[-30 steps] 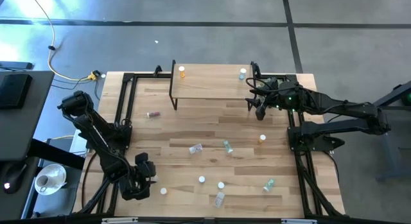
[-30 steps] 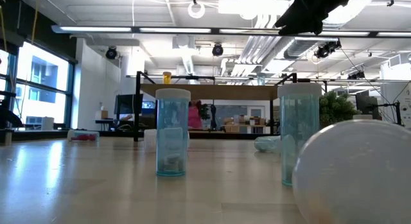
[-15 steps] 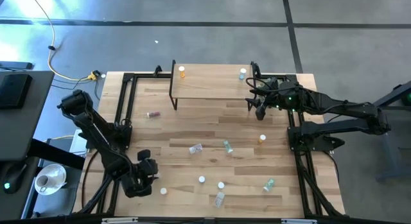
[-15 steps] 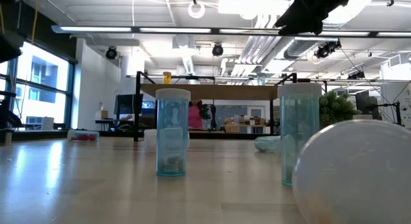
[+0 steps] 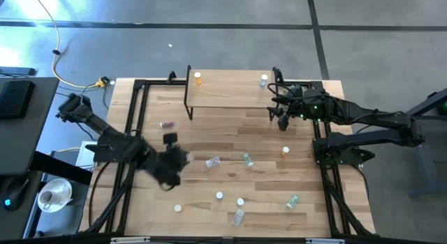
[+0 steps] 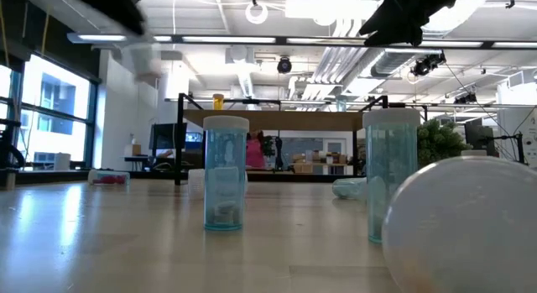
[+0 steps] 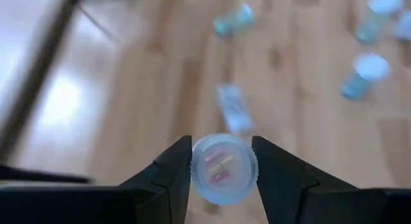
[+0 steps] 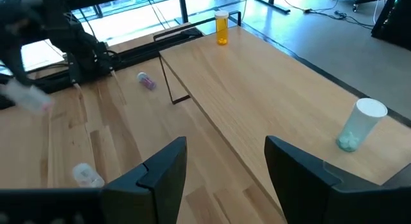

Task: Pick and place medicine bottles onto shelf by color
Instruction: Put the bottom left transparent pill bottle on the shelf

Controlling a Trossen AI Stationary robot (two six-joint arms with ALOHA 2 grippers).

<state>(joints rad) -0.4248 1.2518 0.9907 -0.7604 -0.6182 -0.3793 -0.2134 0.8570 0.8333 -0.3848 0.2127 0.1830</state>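
My left gripper (image 5: 179, 160) is above the table's left middle, shut on a pale translucent medicine bottle (image 7: 223, 169) with pink and yellow bits inside. My right gripper (image 5: 282, 119) is open and empty by the shelf's right end. The shelf (image 5: 230, 90) stands at the far edge with an orange bottle (image 5: 198, 78) at its left end and a bluish one (image 5: 263, 80) at its right end, both upright. Loose bottles rest on the table: pink (image 5: 166, 124), clear (image 5: 212, 161), green (image 5: 247, 159), orange (image 5: 285, 152). My left gripper pinches the bottle's round side wall (image 7: 194, 170) between its two fingers, one on each side. The bottle lies along the fingers, with one round end toward the wrist camera. It is lifted clear of the table.
Several more bottles stand or lie near the front edge (image 5: 219, 196), (image 5: 240, 201), (image 5: 177, 208), (image 5: 292, 201). In the low view two blue ones (image 6: 225, 171), (image 6: 390, 171) and a white cap (image 6: 470, 226) stand close to the camera. Black frame rails (image 5: 136, 125) run along both sides.
My left gripper has swung from the table's near left corner up and toward the far and right, to the table's left middle, and it shows blurred. The right arm has kept still.
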